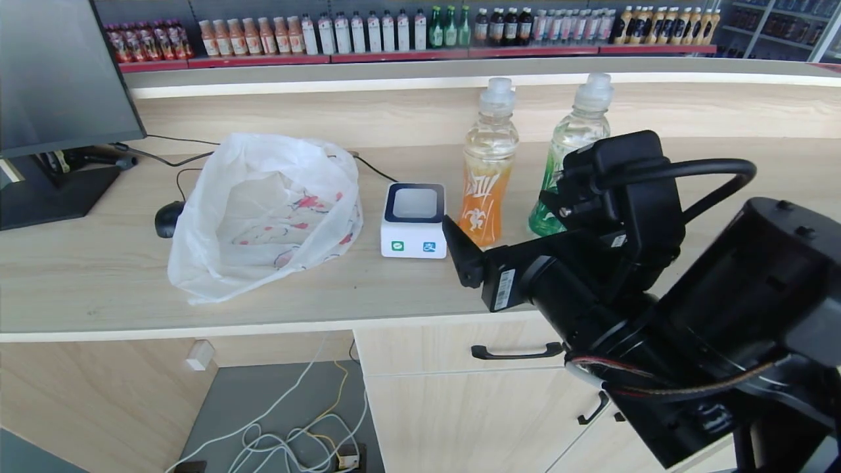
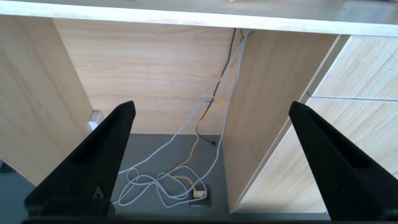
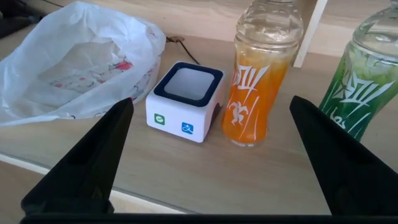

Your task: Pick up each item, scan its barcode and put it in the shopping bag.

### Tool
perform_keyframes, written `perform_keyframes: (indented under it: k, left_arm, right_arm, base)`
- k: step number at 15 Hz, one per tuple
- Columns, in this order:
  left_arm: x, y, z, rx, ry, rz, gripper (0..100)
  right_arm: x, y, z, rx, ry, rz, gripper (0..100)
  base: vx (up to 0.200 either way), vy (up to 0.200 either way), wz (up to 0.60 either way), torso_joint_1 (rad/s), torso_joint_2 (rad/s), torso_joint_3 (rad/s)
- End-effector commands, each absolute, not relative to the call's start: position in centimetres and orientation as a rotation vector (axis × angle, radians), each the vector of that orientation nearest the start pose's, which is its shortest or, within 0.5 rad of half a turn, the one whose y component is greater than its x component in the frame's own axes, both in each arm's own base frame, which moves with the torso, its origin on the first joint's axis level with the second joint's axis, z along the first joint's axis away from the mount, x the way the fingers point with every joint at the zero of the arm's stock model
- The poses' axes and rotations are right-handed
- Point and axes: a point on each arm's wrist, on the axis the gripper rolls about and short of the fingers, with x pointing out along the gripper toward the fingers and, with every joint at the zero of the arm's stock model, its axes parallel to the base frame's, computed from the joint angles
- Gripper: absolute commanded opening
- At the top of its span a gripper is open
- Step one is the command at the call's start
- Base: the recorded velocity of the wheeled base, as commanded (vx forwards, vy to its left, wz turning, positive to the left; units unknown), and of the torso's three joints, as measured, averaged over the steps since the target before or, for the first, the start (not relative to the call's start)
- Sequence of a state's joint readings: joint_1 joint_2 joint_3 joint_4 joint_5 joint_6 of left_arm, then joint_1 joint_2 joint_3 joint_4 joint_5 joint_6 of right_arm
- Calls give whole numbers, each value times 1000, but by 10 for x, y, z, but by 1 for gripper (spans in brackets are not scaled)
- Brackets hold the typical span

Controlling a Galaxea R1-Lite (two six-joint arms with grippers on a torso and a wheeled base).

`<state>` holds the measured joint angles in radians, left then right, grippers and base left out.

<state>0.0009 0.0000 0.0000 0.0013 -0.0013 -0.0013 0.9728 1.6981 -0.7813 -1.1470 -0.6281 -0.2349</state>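
Across the middle of the head view: pale wooden counter, running edge to edge. At upper left, dark monitor on its stand. At lower right, right gripper near the counter's front edge, jaws spread wide, gripping nothing. In the left wrist view, left gripper just above counter level, jaws likewise wide apart and empty. Left of centre, white shopping bag, slumped open on the counter. Right of centre, orange bottle and green bottle, upright, side by side. From the right wrist view, orange bottle ahead of the open jaws, in line with the gap yet beyond the tips, untouched. Between bag and orange bottle, small white scanner. Left of the bag, black mouse.
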Motion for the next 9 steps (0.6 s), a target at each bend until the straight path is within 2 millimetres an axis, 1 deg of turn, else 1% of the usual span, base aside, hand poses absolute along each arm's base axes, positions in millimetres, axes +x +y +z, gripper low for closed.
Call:
perform_keyframes:
  k: [1, 5, 9]
  left_arm:
    - [-23, 0, 75, -2, 0, 0, 100]
    - [-23, 0, 75, -2, 0, 0, 100]
    - [-23, 0, 75, -2, 2, 0, 100]
  right_arm:
    - [190, 250, 216, -89, -178, 314, 100]
    - [205, 244, 210, -104, -165, 268, 100]
    - [225, 229, 209, -117, -167, 239, 100]
  base:
    - [0, 0, 0, 0, 0, 0]
    - [0, 0, 0, 0, 0, 0]
    - [0, 0, 0, 0, 0, 0]
